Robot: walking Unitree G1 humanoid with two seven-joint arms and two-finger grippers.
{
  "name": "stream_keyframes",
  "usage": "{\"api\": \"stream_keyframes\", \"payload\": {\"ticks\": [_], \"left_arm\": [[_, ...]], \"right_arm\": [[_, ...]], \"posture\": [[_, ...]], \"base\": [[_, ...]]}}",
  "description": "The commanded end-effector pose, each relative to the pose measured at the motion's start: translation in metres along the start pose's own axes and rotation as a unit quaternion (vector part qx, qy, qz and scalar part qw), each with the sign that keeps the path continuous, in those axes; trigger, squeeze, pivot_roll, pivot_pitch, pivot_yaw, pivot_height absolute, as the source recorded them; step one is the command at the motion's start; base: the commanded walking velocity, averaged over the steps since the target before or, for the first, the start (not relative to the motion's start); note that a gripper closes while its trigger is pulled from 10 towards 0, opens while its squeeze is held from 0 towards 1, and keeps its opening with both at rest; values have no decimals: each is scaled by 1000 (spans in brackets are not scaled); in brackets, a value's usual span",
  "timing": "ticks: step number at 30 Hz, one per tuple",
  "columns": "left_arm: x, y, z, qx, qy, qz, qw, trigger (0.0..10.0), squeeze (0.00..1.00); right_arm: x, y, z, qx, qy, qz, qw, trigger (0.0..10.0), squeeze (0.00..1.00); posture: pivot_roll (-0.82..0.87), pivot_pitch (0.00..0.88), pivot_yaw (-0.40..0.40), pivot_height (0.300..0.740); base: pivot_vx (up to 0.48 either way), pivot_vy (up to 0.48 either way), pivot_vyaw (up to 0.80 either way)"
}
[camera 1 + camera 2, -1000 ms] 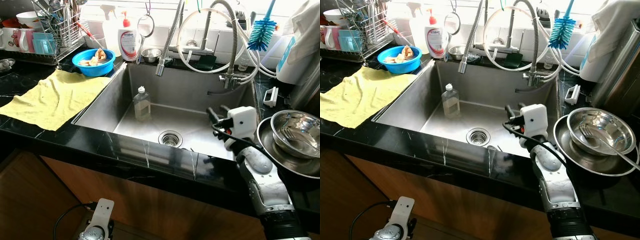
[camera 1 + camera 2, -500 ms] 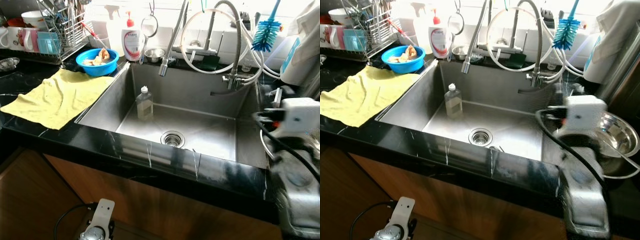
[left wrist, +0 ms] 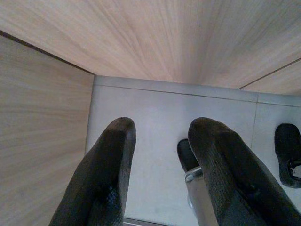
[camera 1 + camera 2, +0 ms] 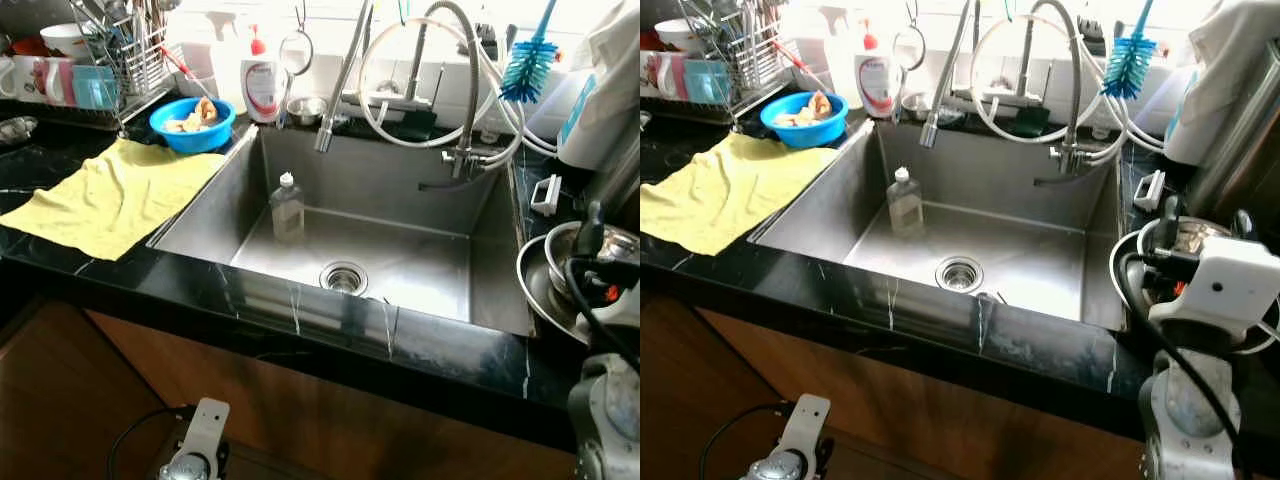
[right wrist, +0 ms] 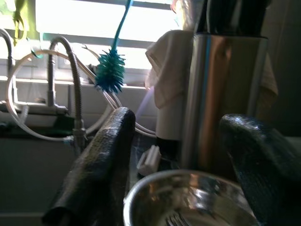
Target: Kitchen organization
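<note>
Brushed steel sink (image 4: 400, 260); glossy black stone counter (image 4: 200, 290); yellow cloth (image 4: 110, 195).

Black marble counter (image 4: 120, 275), steel sink (image 4: 390, 255), wooden cabinet front (image 4: 60, 390), bright window (image 5: 84, 21), grey tiled floor (image 3: 155, 122).

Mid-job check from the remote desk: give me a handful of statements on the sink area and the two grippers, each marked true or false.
1. A small bottle stands inside the sink. True.
2. The yellow cloth lies in the sink. False: it is spread on the counter to the sink's left.
3. The right gripper has its jaws open, just above the steel bowl. True.
4. The blue bowl stands right of the sink. False: it stands at the sink's back left corner.
5. The left gripper holds a cup. False: it hangs open near the floor, holding nothing.
</note>
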State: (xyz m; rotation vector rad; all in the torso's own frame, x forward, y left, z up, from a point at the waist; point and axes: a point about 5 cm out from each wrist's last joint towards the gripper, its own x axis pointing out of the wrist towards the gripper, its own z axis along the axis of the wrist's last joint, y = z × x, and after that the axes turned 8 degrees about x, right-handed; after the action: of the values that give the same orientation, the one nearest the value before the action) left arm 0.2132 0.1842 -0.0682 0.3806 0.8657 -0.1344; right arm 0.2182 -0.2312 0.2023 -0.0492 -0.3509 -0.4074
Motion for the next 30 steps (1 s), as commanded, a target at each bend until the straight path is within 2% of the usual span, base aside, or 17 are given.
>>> {"api": "stream_keyframes", "payload": {"ticks": [1, 2, 3, 4, 6, 7, 8, 15, 24, 30], "left_arm": [[-1, 0, -4, 13, 6, -5, 1000, 10000, 0], [-1, 1, -5, 14, 6, -5, 1000, 10000, 0], [-1, 1, -5, 14, 6, -5, 1000, 10000, 0], [-1, 1, -5, 14, 7, -5, 1000, 10000, 0], [-1, 1, -6, 14, 9, -5, 1000, 10000, 0], [-1, 1, -6, 14, 9, -5, 1000, 10000, 0], [-1, 1, -7, 12, 10, -5, 1000, 10000, 0], [-1, 2, -8, 12, 12, -4, 1000, 10000, 0], [-1, 2, -8, 10, 12, -5, 1000, 10000, 0], [-1, 1, -8, 9, 13, -6, 1000, 10000, 0]], "right_arm": [[-4, -6, 7, -1, -8, -29, 1000, 10000, 1000], [-7, -13, 7, -8, -4, -56, 998, 10000, 173], [-7, -13, 7, -8, -4, -56, 998, 10000, 173], [-9, -19, 7, -12, -2, -82, 997, 10000, 0], [-17, -30, 7, -18, 6, -127, 992, 10000, 0], [-17, -30, 7, -18, 6, -127, 992, 10000, 0], [-24, -36, 8, -24, 8, -154, 988, 10000, 0], [-35, -42, 10, -31, 10, -191, 981, 10000, 0], [-44, -37, 10, -8, 25, -209, 978, 10000, 0], [-51, -36, 1, 19, 58, -232, 971, 10000, 0]], "posture": [[-153, 0, 15, 740], [-156, 0, 14, 740], [-156, 0, 14, 740], [-156, 0, 14, 740], [-151, 0, 12, 740], [-151, 0, 12, 740], [-149, 0, 14, 740], [-153, 0, 15, 740], [-154, 0, 9, 740], [-155, 0, 8, 740]], "base": [[0, 0, 0], [0, 0, 0], [0, 0, 0], [0, 0, 0], [0, 0, 0], [0, 0, 0], [0, 0, 0], [0, 0, 0], [0, 0, 0], [0, 0, 0]]}}
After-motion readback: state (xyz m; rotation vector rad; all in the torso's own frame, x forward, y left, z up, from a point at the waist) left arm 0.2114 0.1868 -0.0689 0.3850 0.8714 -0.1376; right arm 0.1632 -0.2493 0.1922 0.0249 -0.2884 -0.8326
